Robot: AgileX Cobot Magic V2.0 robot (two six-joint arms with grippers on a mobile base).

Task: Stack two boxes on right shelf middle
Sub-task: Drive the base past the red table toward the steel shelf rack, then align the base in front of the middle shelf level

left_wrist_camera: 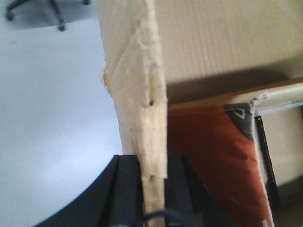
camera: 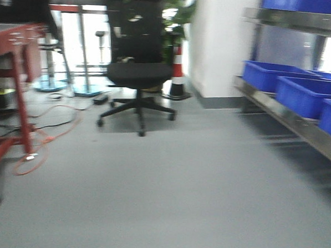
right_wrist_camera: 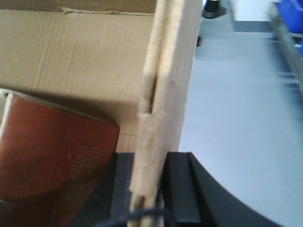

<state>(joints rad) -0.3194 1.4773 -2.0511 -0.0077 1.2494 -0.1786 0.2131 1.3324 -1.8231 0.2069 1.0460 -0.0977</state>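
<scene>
- You have grey floor (camera: 167, 196) filling most of the front view, which is blurred.
- The shelf (camera: 288, 118) runs along your right, its shiny front rail slanting from near right to far; a higher level shows at the top right.
- The plain carton (left_wrist_camera: 222, 38) is held up between both arms. In each wrist view you see its brown corrugated wall with floor to the outer side.
- A black office chair (camera: 137, 72) stands far, left of centre.
- The red-framed table (camera: 14, 38) sits at your left edge.
- Blue bins (camera: 268, 74) sit in a row on the shelf.
- The red-print carton (left_wrist_camera: 208, 156) shows low beyond the clamped walls, against the plain carton's inner face.
- Your left gripper (left_wrist_camera: 152, 163) is clamped on the ragged upright edge of the carton's left wall, black fingers pressed to both sides.
- Your right gripper (right_wrist_camera: 149, 161) bites the right wall edge the same way.
- A striped cone (camera: 178, 69) stands far, by the white pillar.
- An orange cable (camera: 48, 134) loops across the floor near the table.
</scene>
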